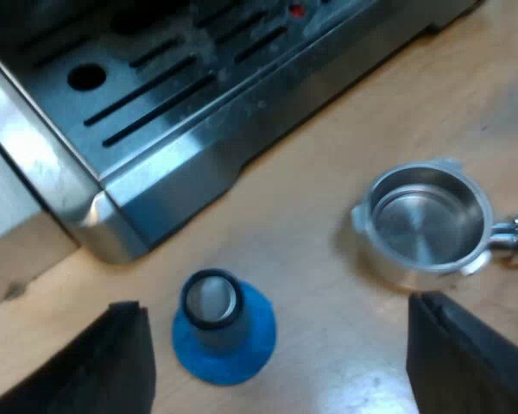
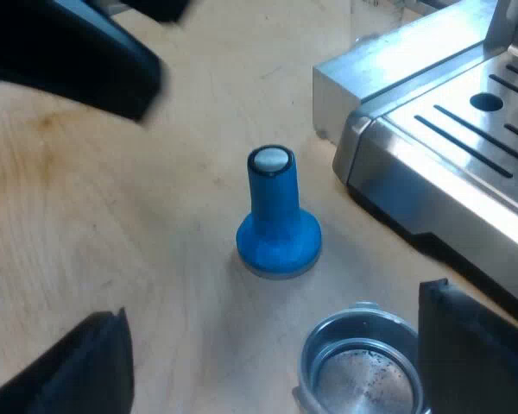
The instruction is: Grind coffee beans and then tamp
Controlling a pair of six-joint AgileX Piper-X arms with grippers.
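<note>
The left gripper (image 1: 274,306) hangs over the wooden table (image 1: 328,190), and its two black fingers (image 1: 112,362) are spread wide apart. Under it, near the corner of the coffee machine (image 1: 181,172), the blue tamper (image 1: 224,345) stands upright on its wide foot, with a pale round cap on the top end. The slotted tray (image 1: 147,95) of the machine is close to the tamper, but they do not touch. Near the tamper, and apart from it, the metal holder (image 1: 427,220) lies on the wood with its cup opening upward; the shiny bottom of the cup is plainly seen. Of its handle, only the metal neck is visible.

The right gripper (image 2: 272,306) is also above the table, and its fingers (image 2: 466,354) are spread wide as well. From this side the tamper (image 2: 278,233) stands on the wood near the machine's corner, apart from both fingers. The holder's cup (image 2: 363,379) lies close to one finger; whether they touch, I cannot tell.
</note>
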